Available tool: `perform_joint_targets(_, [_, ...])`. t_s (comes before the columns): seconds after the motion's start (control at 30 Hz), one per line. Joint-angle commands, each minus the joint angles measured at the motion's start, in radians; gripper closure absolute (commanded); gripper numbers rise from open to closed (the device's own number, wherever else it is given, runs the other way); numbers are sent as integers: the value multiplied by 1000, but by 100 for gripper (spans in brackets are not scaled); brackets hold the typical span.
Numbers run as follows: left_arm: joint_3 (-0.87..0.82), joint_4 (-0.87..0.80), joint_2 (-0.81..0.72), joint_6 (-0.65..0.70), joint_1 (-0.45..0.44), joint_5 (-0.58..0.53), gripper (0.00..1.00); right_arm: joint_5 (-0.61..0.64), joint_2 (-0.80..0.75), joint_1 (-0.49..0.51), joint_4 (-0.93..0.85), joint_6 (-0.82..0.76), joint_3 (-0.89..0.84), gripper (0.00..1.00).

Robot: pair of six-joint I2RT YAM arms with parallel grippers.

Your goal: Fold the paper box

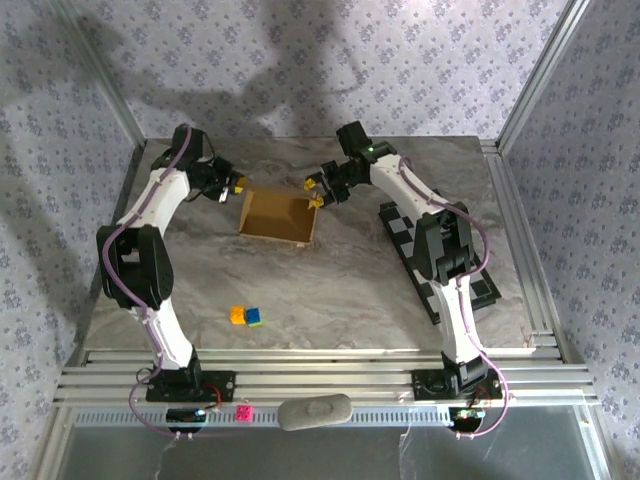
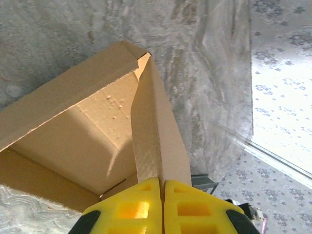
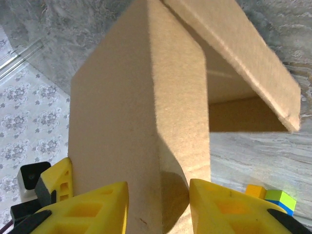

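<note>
Box (image 1: 278, 216) sits on the tabletop (image 1: 350, 290), right between the two end effectors. The left end effector (image 2: 162, 181) is squeezed together on the edge of the side wall in front of it. The right end effector (image 3: 158, 187) has its fingers apart, straddling the opposite wall (there's a shadowed gap on one side, so not clamped).

Pretty clearly a robot lab cell, not anyone's home: two arms (image 1: 150, 260) bolted to aluminium rails (image 1: 320, 375) at the near edge of a marble-look desk (image 1: 350, 290), metal frame posts (image 1: 535, 75), flowery backdrop walls (image 1: 400, 60), plus a checkerboard (image 1: 482, 290) lying on the right.
</note>
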Motion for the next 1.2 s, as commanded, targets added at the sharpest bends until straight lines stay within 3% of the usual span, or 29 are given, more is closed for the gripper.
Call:
perform_joint_targets(0.0, [48, -41, -1, -25, -16, 52, 100, -44, -12, 3, 10, 31, 37, 63])
perform_joint_targets(0.3, [15, -25, -13, -31, -17, 57, 100, -30, 2, 3, 21, 23, 32, 72])
perform_joint_targets(0.57, [-108, 55, -27, 24, -16, 53, 100, 18, 23, 1, -6, -161, -7, 76])
perform_joint_targets(0.77, [-185, 97, -36, 64, -17, 54, 93, 48, 22, 10, 14, -280, -59, 79])
perform_joint_targets(0.87, [-209, 96, -52, 75, -17, 57, 84, 64, 13, 14, 5, -320, -70, 79])
perform_joint_targets(1.03, [-227, 34, -94, 119, -18, 33, 72, 103, 0, 13, -39, -412, -71, 80])
perform_joint_targets(1.17, [-258, -12, -119, 163, -20, 19, 69, 120, -4, 18, -70, -490, -83, 80])
